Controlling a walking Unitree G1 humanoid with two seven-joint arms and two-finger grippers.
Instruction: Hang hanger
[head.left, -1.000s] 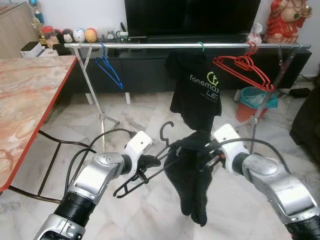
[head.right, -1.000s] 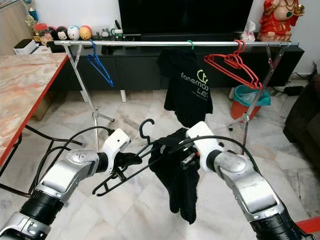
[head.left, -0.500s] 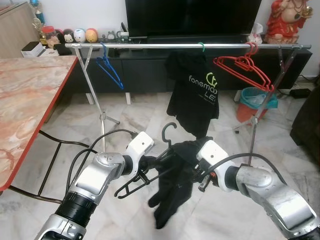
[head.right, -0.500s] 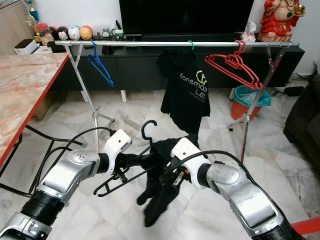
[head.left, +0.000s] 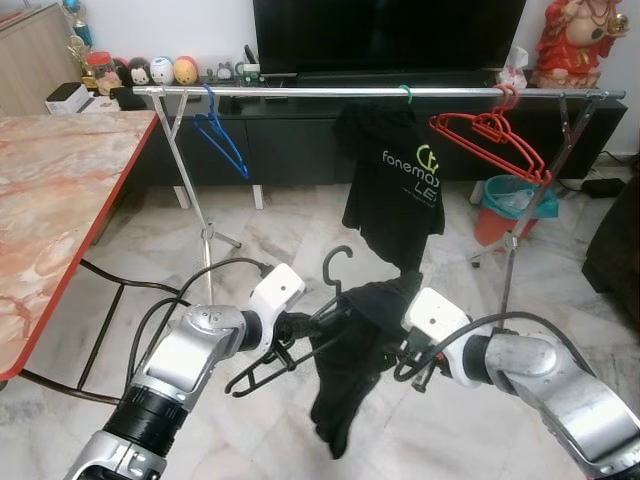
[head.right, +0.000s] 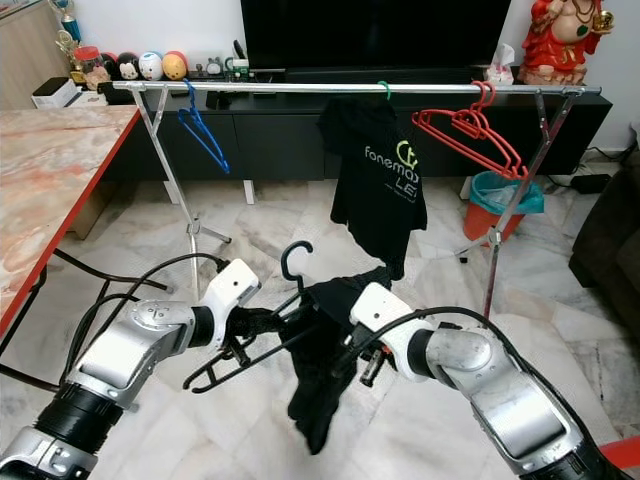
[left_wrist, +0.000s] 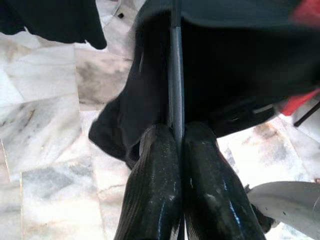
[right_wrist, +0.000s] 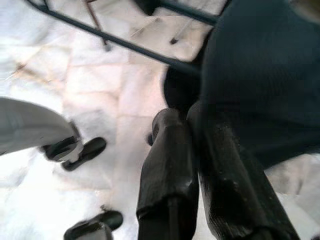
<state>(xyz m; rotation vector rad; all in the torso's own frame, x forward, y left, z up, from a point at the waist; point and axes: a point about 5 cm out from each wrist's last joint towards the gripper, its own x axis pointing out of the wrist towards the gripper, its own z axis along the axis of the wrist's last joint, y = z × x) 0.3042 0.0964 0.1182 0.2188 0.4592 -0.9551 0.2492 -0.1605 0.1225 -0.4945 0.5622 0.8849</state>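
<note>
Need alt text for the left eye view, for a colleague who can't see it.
Left claw holds a black hanger with a dark garment draped over it; right claw grips the garment. Behind stands a metal rail with a blue hanger, black T-shirt and red hangers.

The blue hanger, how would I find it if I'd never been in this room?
Look at the long silver rail in front of the TV. Go to its end nearest the marble table; the blue hanger hangs there, empty and alone. The red hangers are bunched at the other end, and a green one in the middle carries a black T-shirt.
</note>
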